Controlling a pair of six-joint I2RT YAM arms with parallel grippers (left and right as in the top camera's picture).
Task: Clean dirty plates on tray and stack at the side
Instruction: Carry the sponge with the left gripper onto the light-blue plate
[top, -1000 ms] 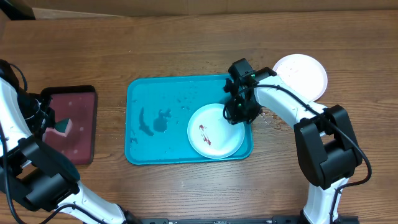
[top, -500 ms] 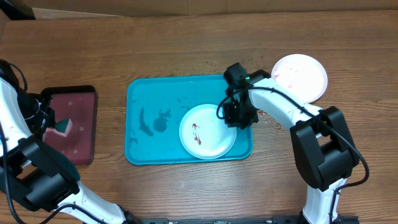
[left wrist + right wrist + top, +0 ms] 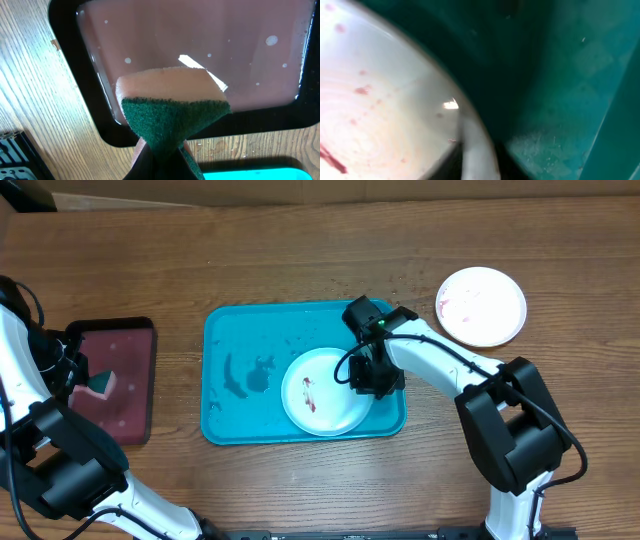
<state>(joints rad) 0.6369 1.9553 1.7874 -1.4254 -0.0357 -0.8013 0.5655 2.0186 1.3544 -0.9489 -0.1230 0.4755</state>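
A white plate with a dark red smear lies in the right half of the teal tray. My right gripper is closing on the plate's right rim; the right wrist view shows the rim between the jaws, with red smears on the plate's face. A second white plate with faint red smears lies on the table at the far right. My left gripper is shut on a sponge, green pad up, above the maroon tray. No yellow-green or mint plate is in view.
The teal tray holds water puddles in its left half. The maroon black-rimmed tray is wet, at the table's left. Water drops lie on the wood between the teal tray and the far plate.
My right gripper has pushed the white plate to the left inside the teal tray, away from its right rim. The left arm has not moved.
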